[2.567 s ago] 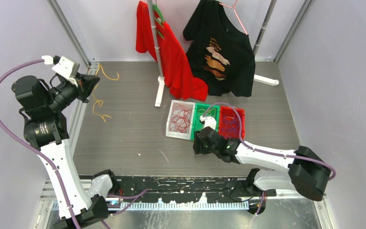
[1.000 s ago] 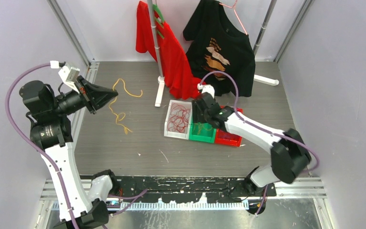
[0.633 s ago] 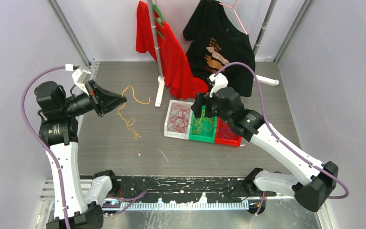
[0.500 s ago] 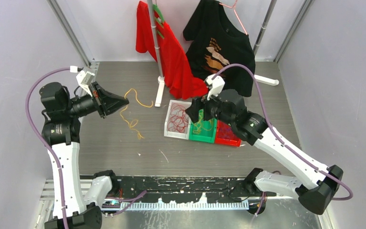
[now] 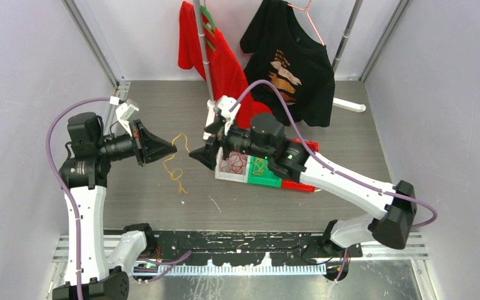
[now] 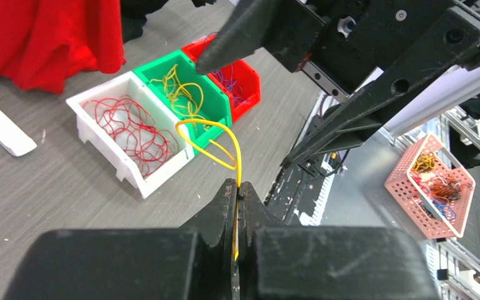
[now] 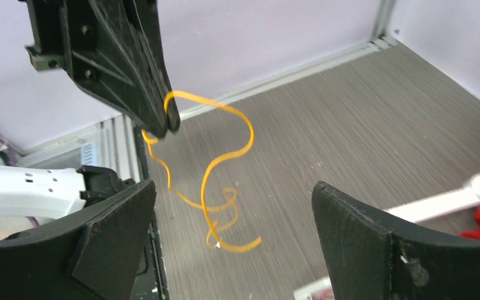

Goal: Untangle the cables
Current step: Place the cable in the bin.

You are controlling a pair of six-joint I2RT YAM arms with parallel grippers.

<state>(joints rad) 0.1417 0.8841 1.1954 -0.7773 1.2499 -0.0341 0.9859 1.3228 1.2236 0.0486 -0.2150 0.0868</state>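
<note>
Left gripper [image 7: 166,127] clamps yellow cable [image 7: 204,187] | right gripper [image 7: 232,187] gapes wide, facing it | risk — slack loops may swing clear of the pinch

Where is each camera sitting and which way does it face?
Top external: overhead behind the robot, looking down on the table; left arm and right arm show.
Left wrist: behind its shut left gripper, facing the bins and right gripper.
Right wrist: between its open fingers, facing the left gripper.
Shared: all three show the held yellow cable.
</note>
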